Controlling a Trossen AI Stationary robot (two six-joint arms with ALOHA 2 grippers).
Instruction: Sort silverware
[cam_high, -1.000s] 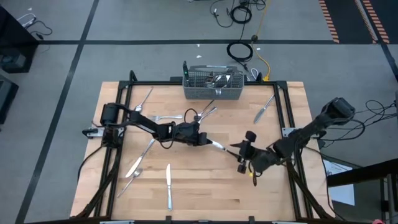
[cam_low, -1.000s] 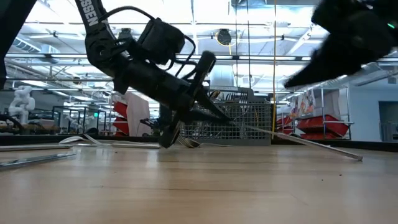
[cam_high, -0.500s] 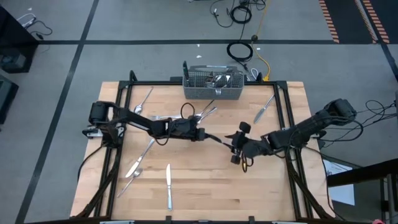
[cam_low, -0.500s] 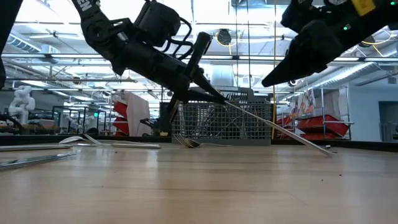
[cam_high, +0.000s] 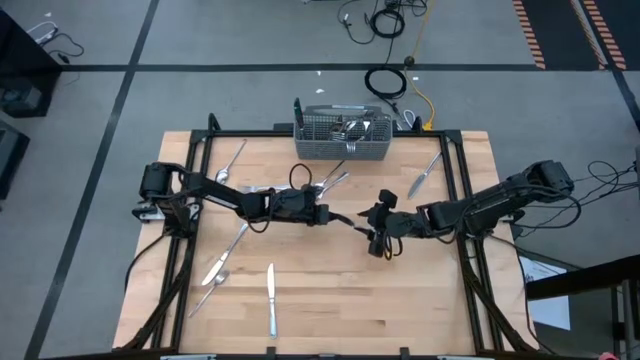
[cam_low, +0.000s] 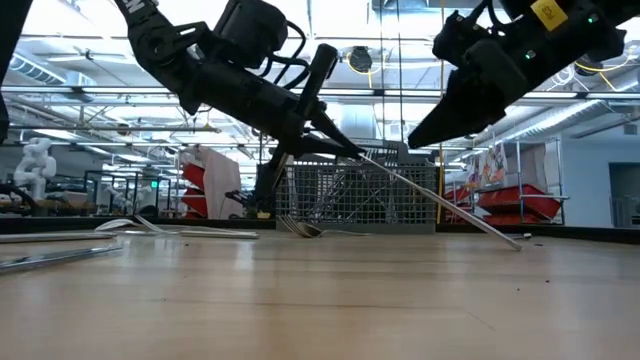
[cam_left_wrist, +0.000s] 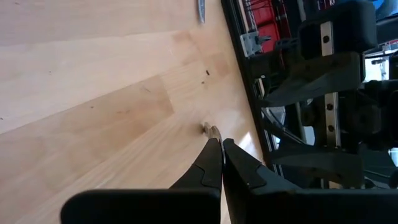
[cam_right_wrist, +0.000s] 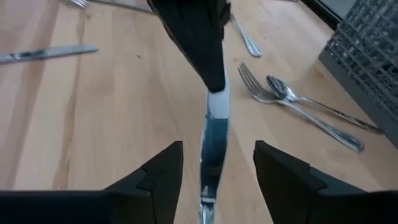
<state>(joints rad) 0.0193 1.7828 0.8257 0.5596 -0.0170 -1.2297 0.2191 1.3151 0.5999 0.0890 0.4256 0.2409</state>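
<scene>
My left gripper (cam_high: 328, 216) is at the table's middle, shut on one flat, blade-like piece of silverware (cam_right_wrist: 211, 134). The piece slants down from it toward the right. My right gripper (cam_high: 370, 228) faces it, open, with one finger on each side of the piece's lower part (cam_right_wrist: 210, 180) and no touch that I can see. More silverware lies loose on the wood: a fork and a spoon (cam_right_wrist: 292, 99) beside the mesh basket (cam_high: 343, 135), and a knife (cam_high: 270, 300) near the front. My left gripper pinches the piece's upper end (cam_low: 358, 155) between its two shut fingers (cam_left_wrist: 214, 165). The fingers come from the table's left, slanting down, and lie along the piece. The piece tilts down to the right; its low end (cam_low: 518, 243) reaches the table top.
The wire basket stands at the far edge and holds some pieces. A knife (cam_high: 425, 175) lies at the far right, and forks and spoons (cam_high: 222, 265) are strewn over the table's left half. Black frame rails (cam_high: 462, 190) run along both sides.
My left gripper has risen, keeping its hold, so the piece's upper end has lifted and its low end has drawn back toward the table's left. My right gripper has swung from the near right toward the left gripper and now straddles the piece.
</scene>
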